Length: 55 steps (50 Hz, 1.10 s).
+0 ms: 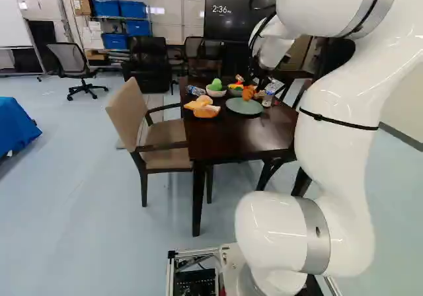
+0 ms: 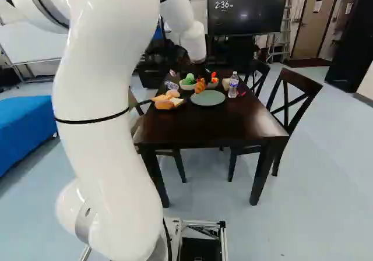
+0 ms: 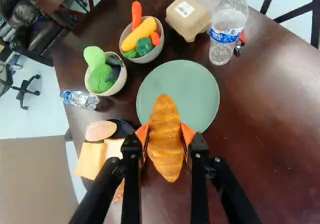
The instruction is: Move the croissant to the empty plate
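Gripper (image 2: 200,84) closed on the croissant (image 3: 165,139), one orange-padded finger pressed to each side, black fingers apart by the croissant's width. Croissant was held over the dark wooden table (image 3: 260,134), pointed ends along the gripper's line of sight in the wrist view. There, its far end overlapped the round green plate (image 3: 192,91); its near end showed past the rim, against the table. Could not tell the height over the plate.

Around the plate: beige bowl with green toy vegetables (image 3: 118,86); another bowl with an orange carrot, a yellow piece and a green pepper (image 3: 151,57), just beside the first. Carton (image 3: 187,16) sat near that second bowl. Clear water bottle (image 3: 227,31) stood upright near the plate, small red item (image 3: 242,36) by it. Second water bottle (image 3: 80,99) lay on its side near the green vegetables.

Black plate (image 3: 122,129) was beside the green plate, carrying a tan rounded food piece (image 3: 100,130) and pale orange slices (image 3: 91,160).

Beige-backed armchair (image 1: 125,114) was at the table, left of it in the left base view. Dark cross-back chair (image 2: 291,101) was at the right of the right base view. Wall-side screen (image 2: 247,7) stood beyond the table.
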Tool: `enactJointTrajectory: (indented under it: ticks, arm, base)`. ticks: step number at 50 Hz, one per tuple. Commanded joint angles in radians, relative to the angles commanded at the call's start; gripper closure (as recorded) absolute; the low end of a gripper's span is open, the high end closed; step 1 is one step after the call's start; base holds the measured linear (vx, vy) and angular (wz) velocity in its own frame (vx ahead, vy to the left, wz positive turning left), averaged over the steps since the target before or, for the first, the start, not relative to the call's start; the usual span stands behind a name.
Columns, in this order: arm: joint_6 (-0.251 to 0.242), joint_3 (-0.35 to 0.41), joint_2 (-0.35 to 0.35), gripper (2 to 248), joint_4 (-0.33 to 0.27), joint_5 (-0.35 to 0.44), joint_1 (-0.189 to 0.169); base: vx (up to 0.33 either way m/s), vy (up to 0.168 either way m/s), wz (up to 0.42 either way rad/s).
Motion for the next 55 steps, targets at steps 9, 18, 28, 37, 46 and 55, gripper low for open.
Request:
enactJointTrajectory:
  ticks: [9, 18, 28, 37, 46, 55]
  arm:
    - [0.000, -0.053, -0.058, 144, 0.000, 0.000, 0.001]
    - [0.000, -0.098, -0.112, 144, 0.000, 0.000, 0.002]
    - [0.000, -0.138, -0.162, 144, 0.000, 0.000, 0.002]
    - [0.000, -0.168, -0.203, 144, 0.000, 0.000, 0.001]
    - [0.000, -0.170, -0.222, 144, 0.000, 0.000, 0.001]
    - [0.000, -0.174, -0.241, 144, 0.000, 0.000, 0.001]
  base:
    - [0.000, 0.000, 0.000]
    - [0.000, 0.000, 0.000]
    - [0.000, 0.000, 0.000]
    - [0.000, 0.000, 0.000]
    - [0.000, 0.000, 0.000]
    - [0.000, 0.000, 0.000]
